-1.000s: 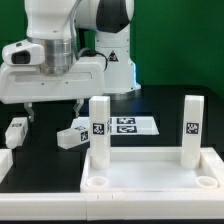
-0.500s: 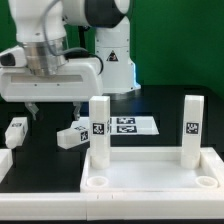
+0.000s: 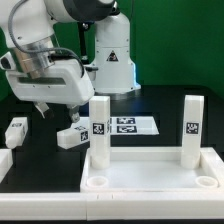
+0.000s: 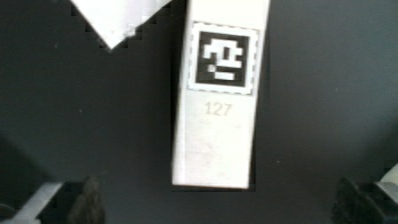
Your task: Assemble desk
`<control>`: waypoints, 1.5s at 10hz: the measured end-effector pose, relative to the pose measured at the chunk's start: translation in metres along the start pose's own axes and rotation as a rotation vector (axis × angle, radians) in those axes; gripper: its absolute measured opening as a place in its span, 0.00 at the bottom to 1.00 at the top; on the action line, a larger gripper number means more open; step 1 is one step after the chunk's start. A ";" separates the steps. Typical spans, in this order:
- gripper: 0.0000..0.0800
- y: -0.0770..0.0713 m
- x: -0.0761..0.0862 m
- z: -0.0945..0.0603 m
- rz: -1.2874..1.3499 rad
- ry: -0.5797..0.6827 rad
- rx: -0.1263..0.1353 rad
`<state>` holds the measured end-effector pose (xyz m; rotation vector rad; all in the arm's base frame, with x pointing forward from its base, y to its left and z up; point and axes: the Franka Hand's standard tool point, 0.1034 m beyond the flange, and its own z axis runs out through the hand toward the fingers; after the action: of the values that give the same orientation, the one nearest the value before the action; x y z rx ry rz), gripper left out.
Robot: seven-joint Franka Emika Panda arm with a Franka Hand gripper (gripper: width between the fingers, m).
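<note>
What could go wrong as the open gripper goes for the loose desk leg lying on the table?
The gripper hangs tilted over the loose leg; closing at a slant might push it aside rather than grip it. The upright leg in the desk top stands close by; the gripper's wide body could knock it.

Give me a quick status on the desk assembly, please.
Fingers open, empty, over loose leg. Desk top holds two upright legs. Nothing in the way.
</note>
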<state>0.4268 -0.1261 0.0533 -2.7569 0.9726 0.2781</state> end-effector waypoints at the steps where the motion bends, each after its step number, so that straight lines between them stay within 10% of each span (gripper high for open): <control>1: 0.81 -0.001 -0.003 0.002 0.017 -0.039 0.011; 10: 0.81 -0.009 -0.005 0.014 0.082 -0.669 0.103; 15: 0.81 -0.005 0.008 0.022 0.098 -0.674 0.112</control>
<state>0.4338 -0.1222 0.0312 -2.2472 0.8877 1.0448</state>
